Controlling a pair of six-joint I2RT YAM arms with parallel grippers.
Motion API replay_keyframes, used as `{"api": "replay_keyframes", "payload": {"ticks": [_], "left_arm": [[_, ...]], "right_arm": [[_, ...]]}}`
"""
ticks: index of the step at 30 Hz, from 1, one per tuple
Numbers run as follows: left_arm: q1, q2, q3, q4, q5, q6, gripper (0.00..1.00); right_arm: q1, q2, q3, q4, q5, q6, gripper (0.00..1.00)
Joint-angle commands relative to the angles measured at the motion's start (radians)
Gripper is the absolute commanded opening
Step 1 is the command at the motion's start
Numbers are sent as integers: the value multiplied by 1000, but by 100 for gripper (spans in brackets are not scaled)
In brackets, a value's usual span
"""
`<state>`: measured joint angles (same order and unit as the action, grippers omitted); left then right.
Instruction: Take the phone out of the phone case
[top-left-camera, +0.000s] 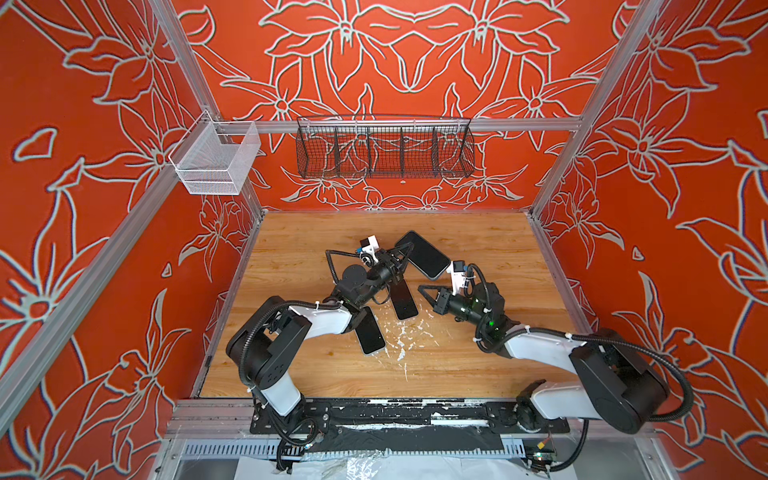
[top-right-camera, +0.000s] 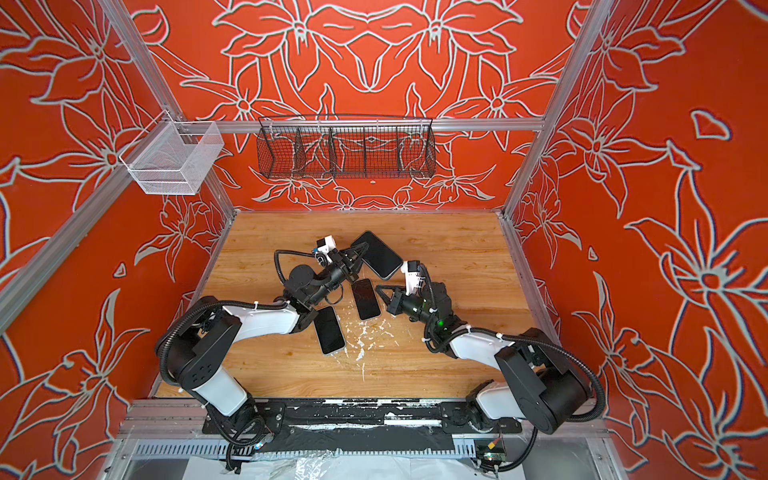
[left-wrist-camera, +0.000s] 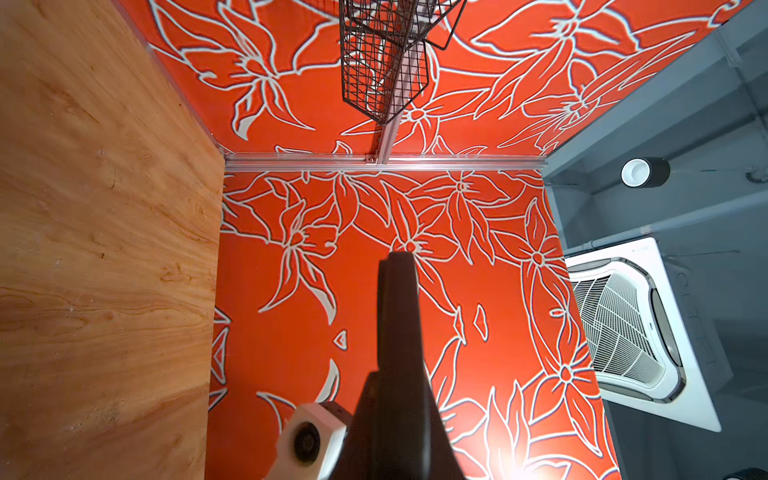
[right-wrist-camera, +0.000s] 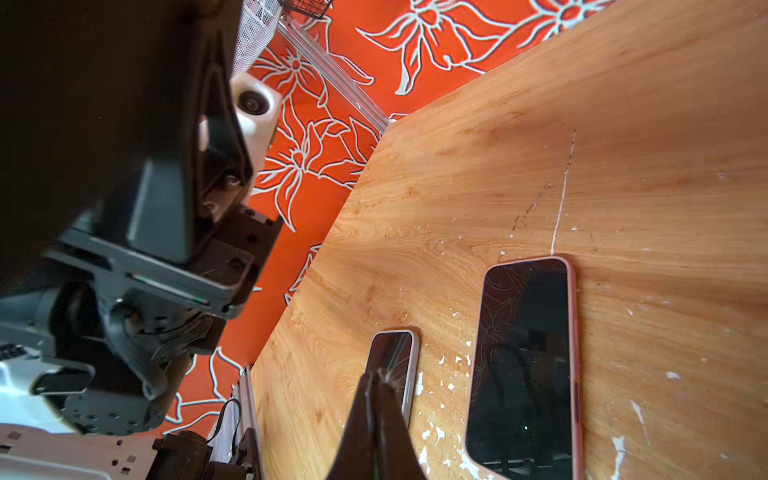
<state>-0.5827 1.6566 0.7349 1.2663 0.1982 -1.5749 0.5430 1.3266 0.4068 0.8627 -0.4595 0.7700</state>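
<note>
The left gripper (top-left-camera: 405, 253) is pinched tight on the edge of the black phone (top-left-camera: 426, 255), holding it above the table (top-left-camera: 498, 257). The right gripper (top-left-camera: 422, 289), close by, is closed and empty. Next, I think, it must open and pull the case off.

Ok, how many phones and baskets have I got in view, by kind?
Phones: 3 (far phone, middle phone, near phone)
Wire baskets: 2 (white basket, black basket)
Total: 5
</note>
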Motion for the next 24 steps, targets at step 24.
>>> {"api": "replay_keyframes", "payload": {"ticks": [24], "left_arm": [[199,-58,59,-200,450,386,0]], "right_arm": [[-152,-237,328,-950,-248,-539,42]]}}
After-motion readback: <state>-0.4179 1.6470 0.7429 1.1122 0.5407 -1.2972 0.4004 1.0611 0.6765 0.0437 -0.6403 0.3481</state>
